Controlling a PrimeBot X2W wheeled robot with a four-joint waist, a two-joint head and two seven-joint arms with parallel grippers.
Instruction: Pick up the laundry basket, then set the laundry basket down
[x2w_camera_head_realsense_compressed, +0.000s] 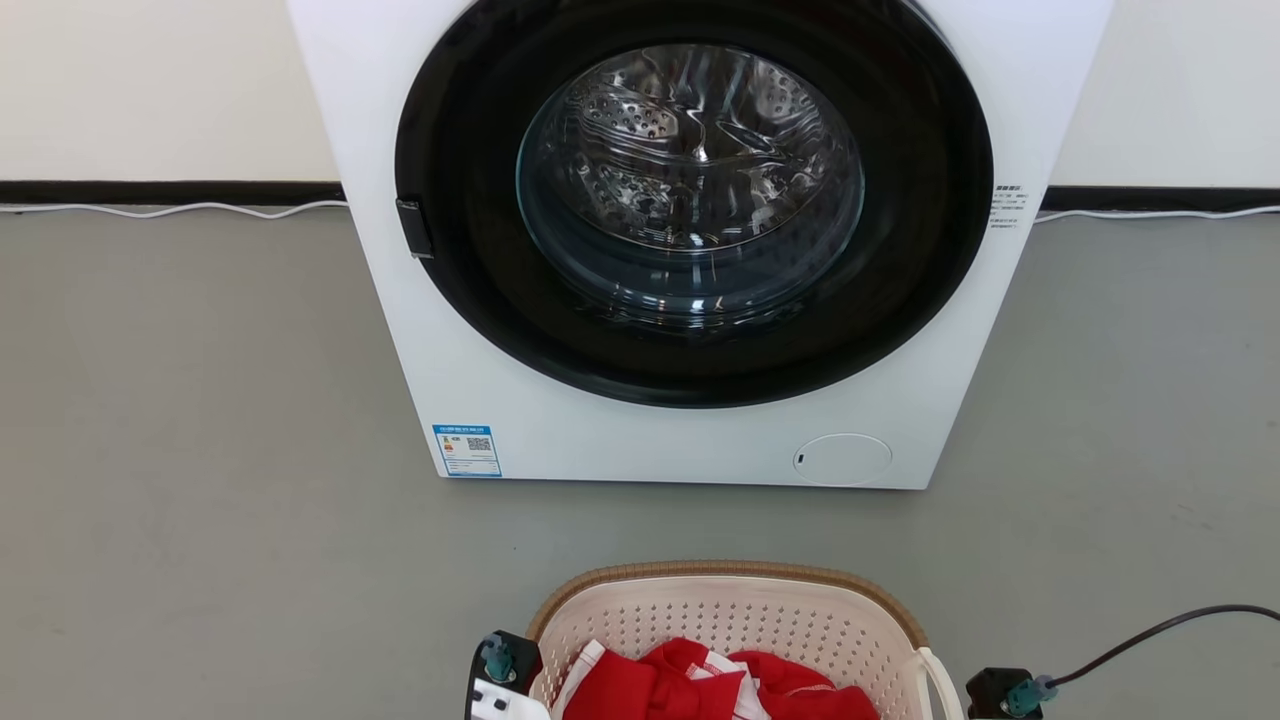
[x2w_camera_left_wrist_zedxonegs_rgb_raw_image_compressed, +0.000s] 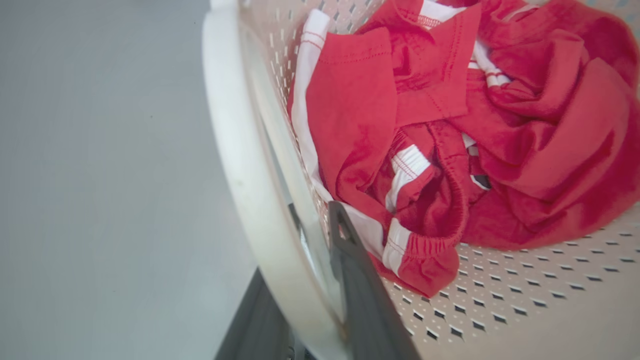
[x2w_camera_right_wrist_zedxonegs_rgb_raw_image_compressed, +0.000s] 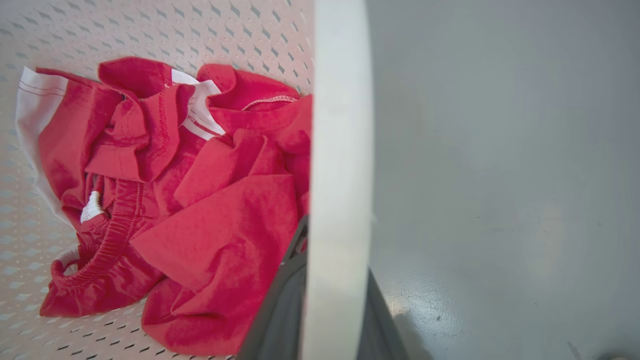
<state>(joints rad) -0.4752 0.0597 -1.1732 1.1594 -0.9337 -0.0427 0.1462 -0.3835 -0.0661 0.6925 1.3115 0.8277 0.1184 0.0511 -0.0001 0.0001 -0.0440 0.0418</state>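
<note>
Left claw (x2w_camera_left_wrist_zedxonegs_rgb_raw_image_compressed: 300, 250) gripped the laundry basket (x2w_camera_head_realsense_compressed: 730, 573) by its left handle (x2w_camera_left_wrist_zedxonegs_rgb_raw_image_compressed: 235, 150), right claw (x2w_camera_right_wrist_zedxonegs_rgb_raw_image_compressed: 336, 255) by its right handle (x2w_camera_right_wrist_zedxonegs_rgb_raw_image_compressed: 340, 125); red clothes (x2w_camera_left_wrist_zedxonegs_rgb_raw_image_compressed: 500, 150) lay inside.

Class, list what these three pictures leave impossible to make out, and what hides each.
Head view: near half of the laundry basket, cut off by the bottom edge.
Head view: print on the washer sticker, too small.
Right wrist view: jaws' tips, behind the white handle.
</note>
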